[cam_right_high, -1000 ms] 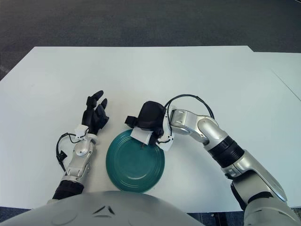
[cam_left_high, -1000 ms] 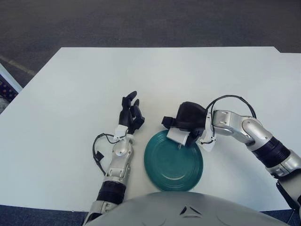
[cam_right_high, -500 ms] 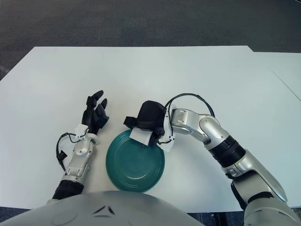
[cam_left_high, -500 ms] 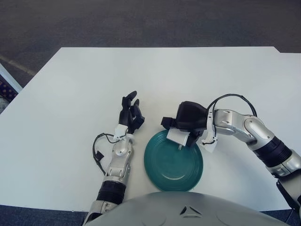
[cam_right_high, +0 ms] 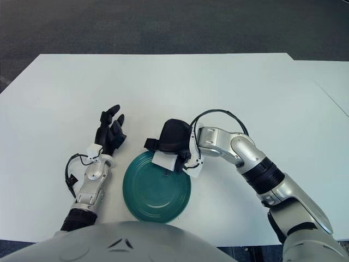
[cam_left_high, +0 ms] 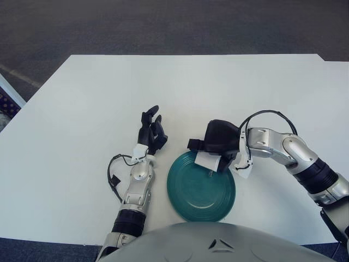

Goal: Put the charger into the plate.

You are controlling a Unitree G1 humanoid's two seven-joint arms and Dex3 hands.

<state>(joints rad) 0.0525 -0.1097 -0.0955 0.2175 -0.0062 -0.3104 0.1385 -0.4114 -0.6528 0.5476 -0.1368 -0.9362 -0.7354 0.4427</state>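
Over the far rim of the teal plate (cam_left_high: pixel 200 188), the right hand (cam_left_high: pixel 221 139) has its fingers curled around the white charger (cam_left_high: pixel 207 161), which hangs right at the edge instead of over the middle. If it lets go here, I reckon the charger clips the rim and tips out onto the table (cam_left_high: pixel 82 109). Left hand (cam_left_high: pixel 151 131) just sits open beside the plate, holding nothing.

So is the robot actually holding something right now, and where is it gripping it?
Yes: its right hand grips the white charger by its upper end, over the far rim of the green plate. The left hand holds nothing.
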